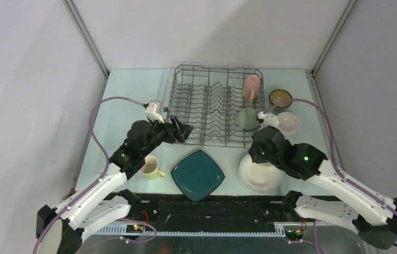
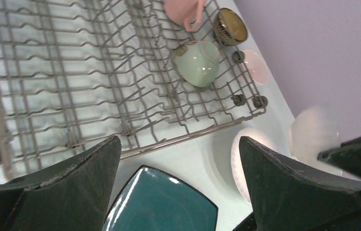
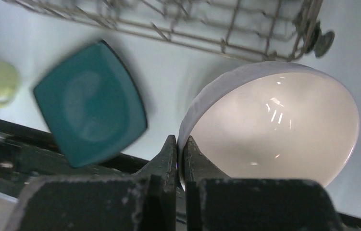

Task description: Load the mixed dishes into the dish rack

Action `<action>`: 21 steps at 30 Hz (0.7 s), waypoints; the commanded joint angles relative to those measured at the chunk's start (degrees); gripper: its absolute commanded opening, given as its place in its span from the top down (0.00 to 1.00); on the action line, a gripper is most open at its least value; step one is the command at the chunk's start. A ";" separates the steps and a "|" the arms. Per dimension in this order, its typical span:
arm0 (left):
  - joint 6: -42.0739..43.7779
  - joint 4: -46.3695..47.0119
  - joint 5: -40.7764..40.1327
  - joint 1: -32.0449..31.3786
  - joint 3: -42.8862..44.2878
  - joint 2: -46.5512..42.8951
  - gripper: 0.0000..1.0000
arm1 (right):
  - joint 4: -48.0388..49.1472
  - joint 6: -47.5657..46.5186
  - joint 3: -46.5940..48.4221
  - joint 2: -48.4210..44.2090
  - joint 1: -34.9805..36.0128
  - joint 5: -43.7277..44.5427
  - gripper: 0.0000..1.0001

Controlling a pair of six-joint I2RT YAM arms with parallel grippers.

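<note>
The large rectangular grey wire dish rack [image 1: 214,103] stands at the far middle of the pale desk [image 1: 127,100]. Inside the rack, at its right end, a pink mug [image 1: 251,87] sits toward the far side. A pale green bowl [image 1: 247,119] lies on its side among the tines by the front rail. Just outside the rack's right end stand a small brown bowl [image 1: 280,98] and, nearer, a white bowl [image 1: 289,123]. In front of the rack's middle lies a dark teal square plate [image 1: 197,174], with a yellow-green mug [image 1: 151,167] upright just left of it.

The right pincer [image 3: 180,142] is clamped on the left rim of another white bowl, above the white round plate [image 3: 274,125] in front of the rack's near right corner. The held bowl is clear of the desk. The left pincer [image 2: 179,142] is spread wide with nothing between its fingers, at the rack's near left corner.
</note>
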 commanded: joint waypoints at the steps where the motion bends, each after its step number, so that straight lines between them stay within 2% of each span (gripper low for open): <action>1: 3.78 7.32 -0.77 -4.05 -0.15 0.10 0.00 | 13.33 -1.60 0.89 -5.92 -0.34 2.72 1.00; 4: 5.52 12.22 0.45 -5.36 -0.71 0.64 0.00 | 27.63 -1.42 -2.19 -9.53 -2.15 -0.50 1.00; 6: 8.02 15.91 2.14 -5.98 -1.16 1.24 0.00 | 42.14 0.43 -4.50 -9.96 -4.51 -4.63 1.00; 7: 8.85 17.54 3.66 -6.18 -1.50 1.67 0.00 | 45.46 2.47 -5.77 -9.43 -6.47 -8.89 1.00; 10: 11.57 29.36 6.09 -6.36 -5.60 2.01 0.00 | 61.36 8.89 -7.61 -6.89 -10.16 -17.35 1.00; 13: 14.32 41.70 8.66 -6.50 -9.16 2.88 0.00 | 71.27 12.55 -8.52 -2.93 -11.67 -23.17 1.00; 15: 16.44 45.62 9.00 -6.61 -10.36 3.25 0.00 | 77.24 13.85 -9.10 -0.70 -11.70 -24.61 1.00; 21: 26.05 49.90 12.44 -7.27 -9.50 4.74 0.00 | 91.30 19.32 -10.09 5.18 -11.64 -26.88 1.00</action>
